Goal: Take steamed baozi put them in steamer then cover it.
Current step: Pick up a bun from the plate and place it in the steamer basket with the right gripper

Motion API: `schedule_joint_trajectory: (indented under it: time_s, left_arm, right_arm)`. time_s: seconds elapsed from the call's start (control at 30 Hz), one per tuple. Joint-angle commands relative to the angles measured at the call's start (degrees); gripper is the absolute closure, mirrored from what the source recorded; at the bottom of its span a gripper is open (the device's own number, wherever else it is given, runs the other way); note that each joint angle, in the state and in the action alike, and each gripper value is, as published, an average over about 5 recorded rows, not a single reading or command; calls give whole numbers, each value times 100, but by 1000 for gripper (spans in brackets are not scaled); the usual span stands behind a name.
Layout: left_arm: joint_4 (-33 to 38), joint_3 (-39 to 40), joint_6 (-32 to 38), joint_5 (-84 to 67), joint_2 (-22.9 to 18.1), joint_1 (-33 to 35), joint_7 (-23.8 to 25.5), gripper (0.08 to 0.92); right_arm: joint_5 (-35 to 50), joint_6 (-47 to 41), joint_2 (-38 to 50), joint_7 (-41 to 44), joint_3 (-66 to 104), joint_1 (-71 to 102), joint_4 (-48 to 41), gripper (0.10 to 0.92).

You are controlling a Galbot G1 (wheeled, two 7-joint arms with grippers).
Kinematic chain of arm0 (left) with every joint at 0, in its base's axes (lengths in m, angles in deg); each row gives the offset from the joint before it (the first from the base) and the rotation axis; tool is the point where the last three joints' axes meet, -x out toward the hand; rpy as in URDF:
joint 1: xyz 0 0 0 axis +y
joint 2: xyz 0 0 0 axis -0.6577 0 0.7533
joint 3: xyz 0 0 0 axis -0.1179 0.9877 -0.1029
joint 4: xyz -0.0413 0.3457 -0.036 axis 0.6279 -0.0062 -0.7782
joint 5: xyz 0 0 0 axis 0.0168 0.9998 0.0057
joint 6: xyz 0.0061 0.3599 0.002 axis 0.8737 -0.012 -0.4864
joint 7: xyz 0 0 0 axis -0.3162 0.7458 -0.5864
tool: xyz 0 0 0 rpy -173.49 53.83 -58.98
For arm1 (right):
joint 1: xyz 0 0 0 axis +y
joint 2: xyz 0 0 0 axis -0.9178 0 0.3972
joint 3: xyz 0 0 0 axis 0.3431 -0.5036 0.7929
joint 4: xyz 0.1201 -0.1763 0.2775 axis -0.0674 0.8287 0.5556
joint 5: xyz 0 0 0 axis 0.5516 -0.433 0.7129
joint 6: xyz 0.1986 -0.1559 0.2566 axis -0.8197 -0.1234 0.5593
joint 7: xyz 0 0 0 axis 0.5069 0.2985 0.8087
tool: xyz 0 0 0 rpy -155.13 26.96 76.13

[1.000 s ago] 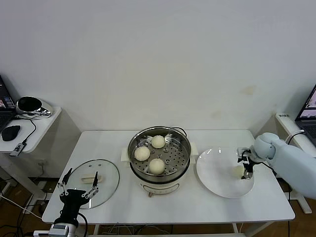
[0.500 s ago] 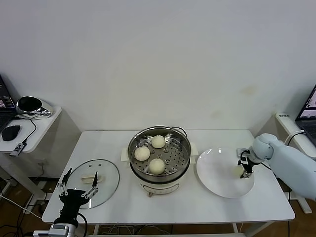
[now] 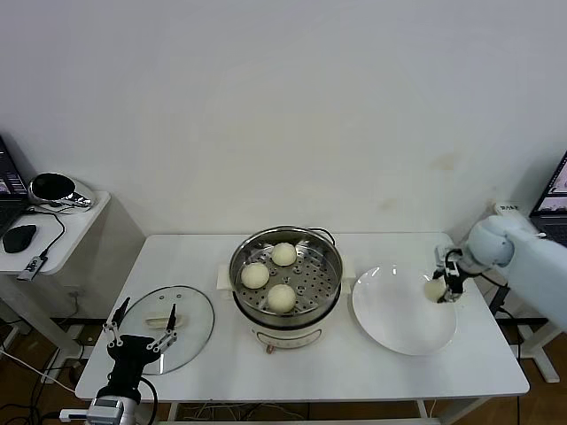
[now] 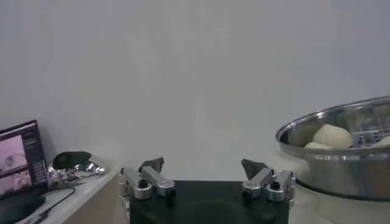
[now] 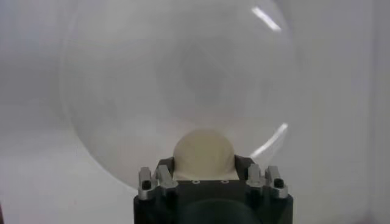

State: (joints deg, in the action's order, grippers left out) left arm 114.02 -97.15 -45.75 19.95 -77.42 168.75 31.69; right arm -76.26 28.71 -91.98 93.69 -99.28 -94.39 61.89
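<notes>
Right end effector (image 3: 440,287) clamped on a steamed baozi (image 3: 434,289) over the white plate (image 3: 399,319) (three o'clock of the steamer (image 3: 285,276)), left end effector (image 3: 140,331) spread wide by the cover (image 3: 177,317), three buns in the steamer

Plain white wall (image 3: 283,106), white table (image 3: 301,367), side desk (image 3: 66,226) left

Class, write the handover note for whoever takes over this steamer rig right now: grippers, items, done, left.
Right gripper: jaws shut on the last pale round bun, lifted above the flat white plate.
Left gripper: open, idle near the clear glass lid, which lies on the white table.
Done: three buns sit in the shiny steel steamer pot.
Left: carry the fourth bun to the pot, then put on the lid.
</notes>
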Motion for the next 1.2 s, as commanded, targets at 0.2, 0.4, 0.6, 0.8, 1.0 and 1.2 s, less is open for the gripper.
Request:
schedule_joint_trajectory:
  time_s: [0.2,0.4,0.6,0.8,1.0,1.2]
  left_arm:
    - [-8,55,-11,-2,-14,-91,2,177]
    - [9,38,-10,1,-46,-69,-4,177]
    - [56,3,-5,11,-116,-19,-12,177]
    - [129,-17,-14,23,-159,12,-8,177]
    - [134,-4,-25,35,-199,2,-1,177]
    - [127,-22,-23,26,-198,-2,-1,177]
  right_arm:
    - [3041,-1298,-1035,-634,-3085,-4040,1719,400]
    - [3948,-1925,-2050,-1121,-2836,-3664,1419,397]
    - [3996,-2088,-2750,-1292,-2529,-2886,790,397]
    - [3666,-2120,-3136,-1337,-2418,-2218,267,391]
    - [3461,-2126,-3335,-1368,-2349,-1826,-3,397]
    - [3185,-2091,-3392,-1372,-2330,-1629,-161,396]
